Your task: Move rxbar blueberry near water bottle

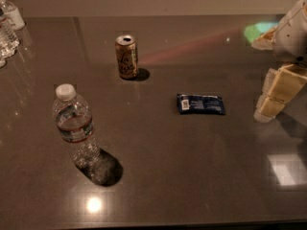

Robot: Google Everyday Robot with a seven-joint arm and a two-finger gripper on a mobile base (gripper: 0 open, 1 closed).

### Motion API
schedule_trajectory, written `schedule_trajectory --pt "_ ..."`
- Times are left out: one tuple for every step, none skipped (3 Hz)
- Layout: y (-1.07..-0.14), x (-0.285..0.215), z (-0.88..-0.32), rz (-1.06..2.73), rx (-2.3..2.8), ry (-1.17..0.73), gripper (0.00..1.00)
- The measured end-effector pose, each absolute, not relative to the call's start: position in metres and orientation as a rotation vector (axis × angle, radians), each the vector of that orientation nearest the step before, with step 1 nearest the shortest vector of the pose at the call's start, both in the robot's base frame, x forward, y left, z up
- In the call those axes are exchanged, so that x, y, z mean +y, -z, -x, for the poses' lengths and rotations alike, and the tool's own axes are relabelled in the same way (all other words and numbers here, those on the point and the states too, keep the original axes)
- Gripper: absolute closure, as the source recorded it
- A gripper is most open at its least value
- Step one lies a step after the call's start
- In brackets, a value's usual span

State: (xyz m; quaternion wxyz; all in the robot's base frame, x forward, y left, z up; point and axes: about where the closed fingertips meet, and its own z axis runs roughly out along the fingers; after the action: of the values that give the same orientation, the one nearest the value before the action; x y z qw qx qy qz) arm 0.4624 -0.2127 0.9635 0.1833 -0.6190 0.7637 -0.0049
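The rxbar blueberry [200, 104] lies flat on the dark table, right of centre, a dark blue wrapper with white print. The water bottle [75, 127] stands upright at the front left, clear and ribbed with a white cap. My gripper [271, 99] hangs at the right edge of the view, cream-coloured, to the right of the bar and apart from it, holding nothing.
A gold-tan drink can [126, 56] stands upright behind the bar, toward the back middle. Several small clear bottles [7, 28] cluster at the far left corner. The table's back edge meets a pale wall.
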Motion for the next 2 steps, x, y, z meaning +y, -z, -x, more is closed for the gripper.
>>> schedule_trajectory --pt "-0.947 -0.205 -0.481 1.764 2.12 -0.071 0.0" --pt "-0.931 -0.196 -0.496 1.777 2.09 -0.143 0.0"
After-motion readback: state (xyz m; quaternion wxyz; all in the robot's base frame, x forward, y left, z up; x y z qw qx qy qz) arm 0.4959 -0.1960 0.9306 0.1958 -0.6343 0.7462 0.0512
